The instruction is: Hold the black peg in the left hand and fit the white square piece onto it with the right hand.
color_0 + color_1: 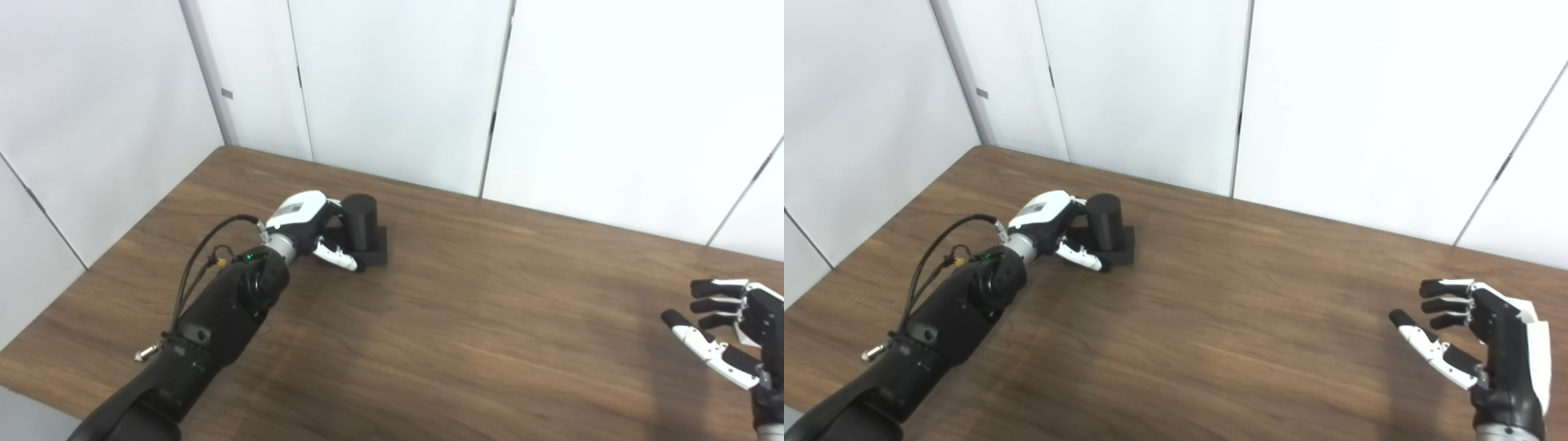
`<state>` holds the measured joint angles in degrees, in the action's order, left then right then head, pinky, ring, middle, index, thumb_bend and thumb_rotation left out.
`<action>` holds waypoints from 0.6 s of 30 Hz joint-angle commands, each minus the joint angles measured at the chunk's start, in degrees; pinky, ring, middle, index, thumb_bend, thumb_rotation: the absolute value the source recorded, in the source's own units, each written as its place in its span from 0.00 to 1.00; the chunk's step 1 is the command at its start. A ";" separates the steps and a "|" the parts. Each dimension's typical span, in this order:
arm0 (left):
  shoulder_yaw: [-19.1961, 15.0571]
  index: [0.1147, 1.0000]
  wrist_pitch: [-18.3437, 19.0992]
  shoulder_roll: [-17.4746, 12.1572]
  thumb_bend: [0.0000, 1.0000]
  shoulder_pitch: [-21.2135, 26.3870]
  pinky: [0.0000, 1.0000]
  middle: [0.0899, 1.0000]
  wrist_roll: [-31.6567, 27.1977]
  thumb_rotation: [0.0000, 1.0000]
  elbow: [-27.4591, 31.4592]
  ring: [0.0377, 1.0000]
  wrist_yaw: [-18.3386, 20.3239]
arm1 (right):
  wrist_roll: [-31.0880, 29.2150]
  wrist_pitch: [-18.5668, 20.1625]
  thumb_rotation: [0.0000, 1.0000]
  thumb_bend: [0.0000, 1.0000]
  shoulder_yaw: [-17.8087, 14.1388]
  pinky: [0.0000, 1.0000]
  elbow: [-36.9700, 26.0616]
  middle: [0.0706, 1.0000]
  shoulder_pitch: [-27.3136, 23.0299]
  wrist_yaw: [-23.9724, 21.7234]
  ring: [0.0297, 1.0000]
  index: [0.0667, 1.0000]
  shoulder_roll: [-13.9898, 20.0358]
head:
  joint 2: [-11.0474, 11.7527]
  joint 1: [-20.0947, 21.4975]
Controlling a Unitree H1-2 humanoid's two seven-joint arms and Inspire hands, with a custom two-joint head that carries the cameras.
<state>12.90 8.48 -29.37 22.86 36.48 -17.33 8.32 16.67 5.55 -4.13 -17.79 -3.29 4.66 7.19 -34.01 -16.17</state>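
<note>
My left hand (306, 223) is at the black peg (360, 222), which stands toward the far left corner of the table (490, 318), well in from the near edge. My fingers seem to curl round the far side of its upright post and my thumb (335, 254) lies along the near side by the base, but I cannot tell whether the hold is firm or only a touch. To do this step well, I judge I should close evenly on the post rather than on the flat base, keep it upright as I lift, and leave the top of the post bare for the other piece to slide on. A squeeze low and off-centre could tip it or drag the base across the wood. The peg is matte black: a short round cylinder rising from a low square plinth, sitting flat. My right hand (1482, 343) waits over the near right corner, spread and holding nothing. The white square piece shows in neither view, so I cannot say where it lies.
</note>
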 commanded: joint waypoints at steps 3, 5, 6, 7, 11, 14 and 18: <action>3.66 0.42 -4.77 1.21 0.52 -0.57 0.91 0.88 0.24 0.07 2.18 0.95 0.27 | -0.18 0.24 0.11 0.49 -0.36 0.46 -2.43 0.61 -1.31 0.02 0.54 0.46 0.15 | -0.22 0.41; 4.82 0.42 -6.58 1.54 0.52 -0.77 0.89 0.88 0.50 0.07 2.63 0.94 -0.64 | -0.36 0.03 0.11 0.49 -0.37 0.46 -2.24 0.61 -1.32 0.08 0.54 0.46 0.24 | -0.24 0.52; 5.54 0.42 -7.44 1.71 0.52 -0.85 0.88 0.87 0.86 0.07 2.79 0.94 -1.02 | -0.30 -0.22 0.11 0.49 -0.33 0.46 -2.07 0.60 -1.32 0.13 0.54 0.46 0.34 | -0.24 0.52; 6.18 0.42 -8.14 1.92 0.52 -0.92 0.88 0.88 1.12 0.07 2.93 0.94 -1.13 | -0.19 -0.33 0.11 0.49 -0.31 0.46 -1.94 0.60 -1.32 0.20 0.54 0.46 0.37 | -0.30 0.60; 8.39 0.42 -9.85 2.92 0.52 -1.19 0.87 0.88 1.41 0.07 3.44 0.94 -0.81 | 0.24 -0.76 0.11 0.49 -0.27 0.45 -1.49 0.60 -1.32 0.44 0.54 0.46 0.50 | -0.52 0.98; 9.75 0.42 -10.29 3.78 0.52 -1.47 0.87 0.88 1.19 0.07 4.25 0.94 -0.48 | 0.11 -0.50 0.11 0.49 -0.31 0.46 -1.42 0.60 -1.28 0.37 0.54 0.46 0.43 | -0.71 1.52; 11.40 0.42 -12.85 4.84 0.52 -1.58 0.87 0.88 1.10 0.07 4.22 0.94 -1.37 | 0.38 -1.62 0.12 0.49 -0.25 0.45 -0.48 0.61 -1.27 0.57 0.54 0.46 0.80 | -1.03 2.32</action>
<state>21.83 -1.40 -25.82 22.29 36.76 -13.38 5.34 16.82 6.35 -4.12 -17.59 -3.23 4.68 7.21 -34.98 -13.80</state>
